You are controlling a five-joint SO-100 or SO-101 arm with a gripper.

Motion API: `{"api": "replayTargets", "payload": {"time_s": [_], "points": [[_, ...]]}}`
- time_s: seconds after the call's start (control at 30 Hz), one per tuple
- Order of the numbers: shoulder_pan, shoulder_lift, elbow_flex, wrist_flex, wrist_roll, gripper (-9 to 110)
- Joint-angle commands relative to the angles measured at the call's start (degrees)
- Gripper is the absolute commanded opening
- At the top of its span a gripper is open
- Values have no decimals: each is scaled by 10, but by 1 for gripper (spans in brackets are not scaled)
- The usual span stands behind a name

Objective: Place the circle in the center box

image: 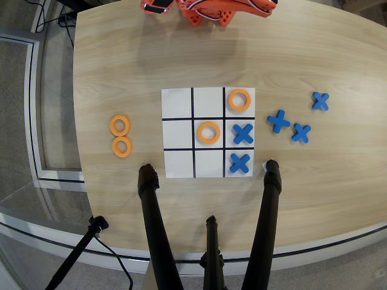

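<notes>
Overhead view. Bare wood between the arm (208, 9) at the top edge and the board (208, 132): open approach. Board's left column and bottom-middle cell unoccupied. Obstacles: two orange rings (120, 136) left of the board, three blue crosses (300, 119) to its right, black tripod legs (154, 226) crossing the near table edge below the board.
</notes>
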Motion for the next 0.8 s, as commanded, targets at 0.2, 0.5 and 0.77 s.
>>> {"api": "replayTargets", "payload": {"time_s": [0.2,0.5,0.77], "points": [[0,11,32,0,1,0],[0,11,32,0,2,0],[-35,11,32,0,2,0]]}}
